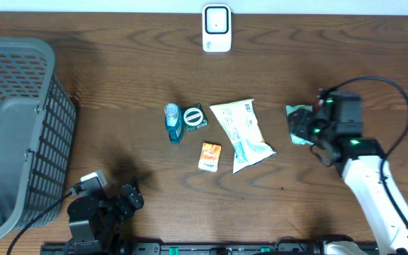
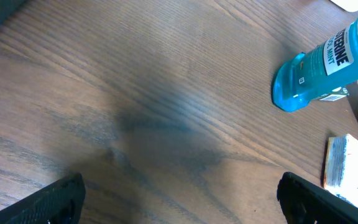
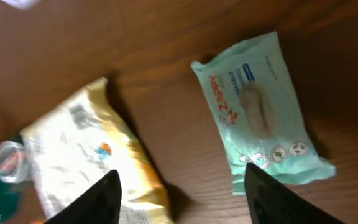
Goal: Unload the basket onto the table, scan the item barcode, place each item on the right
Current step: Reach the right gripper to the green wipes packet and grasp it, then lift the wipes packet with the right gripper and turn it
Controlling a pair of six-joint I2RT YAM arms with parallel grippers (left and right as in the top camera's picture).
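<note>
Over at three o'clock on the worktop (image 1: 119, 64), the mint wipes packet (image 3: 263, 115) lay flat just ahead of the right gripper (image 3: 182, 186), whose jaws stood apart and empty. At seven o'clock the left gripper (image 2: 179, 193) hung with jaws wide. The packet looked light, soft and slick; pinching across its narrow width near a sealed end seemed safest.

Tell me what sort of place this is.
Likely a mock shop checkout on a wooden table: a white scanner, a grey shopping basket, and small goods like a mouthwash bottle.
</note>
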